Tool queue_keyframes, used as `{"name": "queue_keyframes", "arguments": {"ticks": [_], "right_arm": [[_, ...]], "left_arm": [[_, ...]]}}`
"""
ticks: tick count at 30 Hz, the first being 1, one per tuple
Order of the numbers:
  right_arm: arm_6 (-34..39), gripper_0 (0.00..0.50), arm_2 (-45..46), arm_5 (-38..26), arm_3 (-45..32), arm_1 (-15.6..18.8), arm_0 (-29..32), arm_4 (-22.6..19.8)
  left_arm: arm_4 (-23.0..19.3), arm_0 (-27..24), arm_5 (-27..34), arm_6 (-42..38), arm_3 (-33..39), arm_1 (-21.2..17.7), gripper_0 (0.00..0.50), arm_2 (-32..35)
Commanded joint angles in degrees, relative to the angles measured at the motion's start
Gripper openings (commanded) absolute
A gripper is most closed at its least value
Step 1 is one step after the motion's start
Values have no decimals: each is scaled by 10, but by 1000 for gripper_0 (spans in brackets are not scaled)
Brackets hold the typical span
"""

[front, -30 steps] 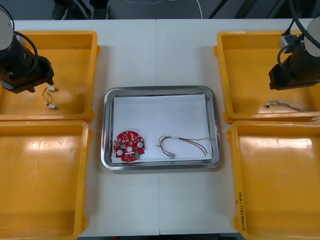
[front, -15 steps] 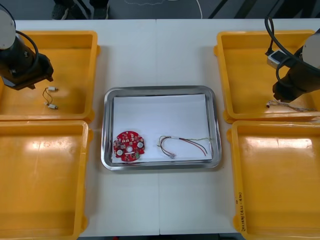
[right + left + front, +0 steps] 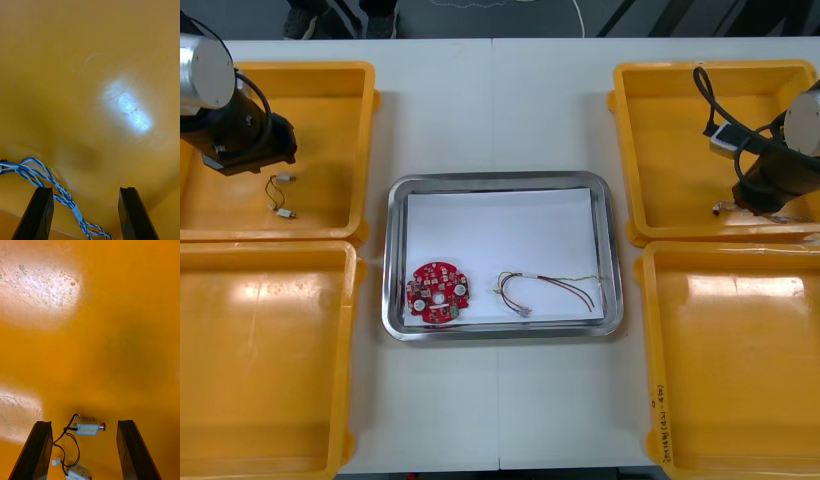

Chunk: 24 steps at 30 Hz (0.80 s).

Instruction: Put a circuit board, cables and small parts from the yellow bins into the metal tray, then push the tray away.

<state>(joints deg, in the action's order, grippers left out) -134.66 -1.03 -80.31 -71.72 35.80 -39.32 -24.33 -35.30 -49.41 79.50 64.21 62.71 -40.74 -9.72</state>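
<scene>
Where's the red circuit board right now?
In the front view, the circuit board lies in the metal tray's near-left corner, left of the red and yellow cable.

Electronics workshop bench here: yellow bins (image 3: 300,70) flanking a metal tray (image 3: 500,180), red circuit board (image 3: 439,292) inside, light table (image 3: 495,110).

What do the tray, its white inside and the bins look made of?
Metal tray: likely polished steel; its rim mirrors light. White inside: matte and flat, perhaps paper. Yellow bins: glossy moulded plastic, going by soft glare and rounded rims. Left pincer and right pincer hang open over the far bins.
</scene>
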Motion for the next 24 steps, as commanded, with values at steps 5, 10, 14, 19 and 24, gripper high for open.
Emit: {"name": "queue_keyframes", "arguments": {"ticks": [5, 10, 14, 19, 24], "right_arm": [[-57, 500, 15, 10, 29, 23, 3, -48], [-69, 500, 15, 10, 37, 29, 3, -85], [-78, 500, 14, 9, 37, 29, 3, -87], [-81, 154, 14, 16, 55, 30, 2, -88], [-78, 0, 15, 25, 61, 29, 2, -92]], "left_arm": [[-20, -34, -10, 28, -19, -7, 500, -21], [-26, -34, -16, 28, -31, -3, 500, -28], [-25, -34, -30, 30, -46, 4, 500, -28], [-22, -34, -44, 35, -58, 14, 500, -28], [-15, -34, -56, 36, -66, 22, 500, -28]]}}
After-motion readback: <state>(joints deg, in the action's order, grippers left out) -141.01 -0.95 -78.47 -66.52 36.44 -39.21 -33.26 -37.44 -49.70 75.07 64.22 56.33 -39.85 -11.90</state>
